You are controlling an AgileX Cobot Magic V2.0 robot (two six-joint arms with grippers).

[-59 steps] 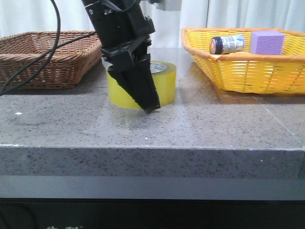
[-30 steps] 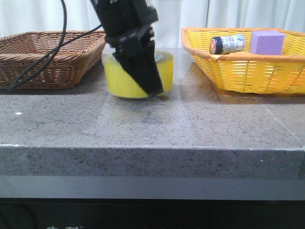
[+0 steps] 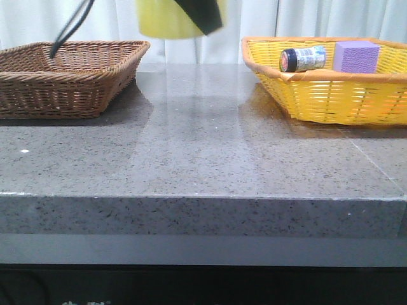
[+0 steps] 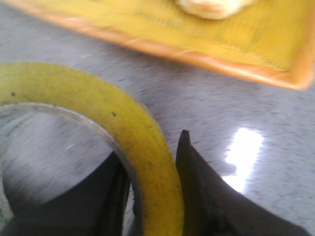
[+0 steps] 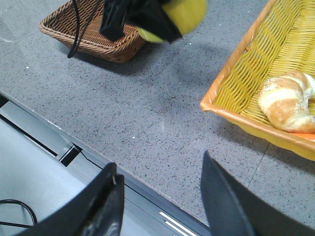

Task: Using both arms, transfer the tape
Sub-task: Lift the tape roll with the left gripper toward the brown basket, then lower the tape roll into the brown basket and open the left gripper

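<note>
Grey speckled stone table, white curtain behind; 2 baskets: brown, yellow w/ 1 bottle, 1 purple block, 1 croissant. 1 tape up in the air above the table, left gripper clamped on its wall. Right gripper partly open, holding nothing.

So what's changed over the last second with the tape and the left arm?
The left gripper has closed on the tape and lifted it off the table; the roll now hangs at the top of the front view. The brown basket, yellow basket, bottle and purple block stayed put.
</note>
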